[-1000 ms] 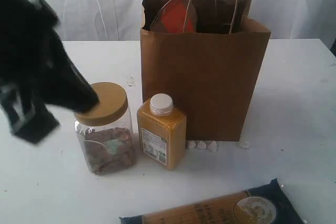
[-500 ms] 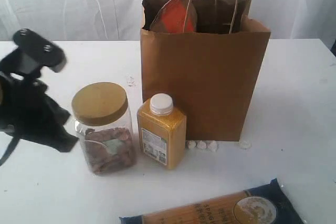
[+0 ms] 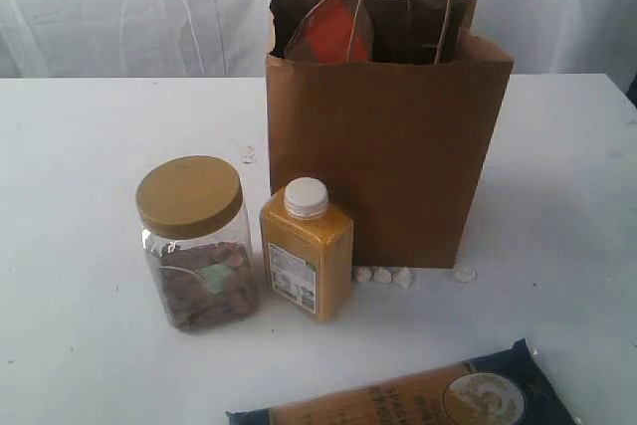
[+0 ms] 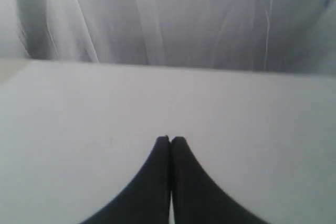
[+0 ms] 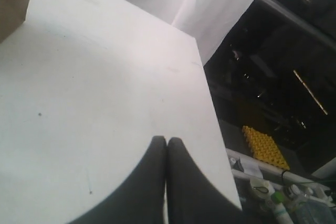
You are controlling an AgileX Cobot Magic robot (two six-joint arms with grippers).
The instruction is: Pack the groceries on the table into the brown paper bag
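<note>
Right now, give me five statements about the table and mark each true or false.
1. The jar stands upright beside the bottle. True.
2. The bottle's cap is off. False: its white cap is on.
3. An orange pouch sticks out of the bag. True.
4. The packet is inside the bag. False: it lies on the table at the near edge.
5. The left hand grips the jar. False: it is shut on nothing over bare table.
</note>
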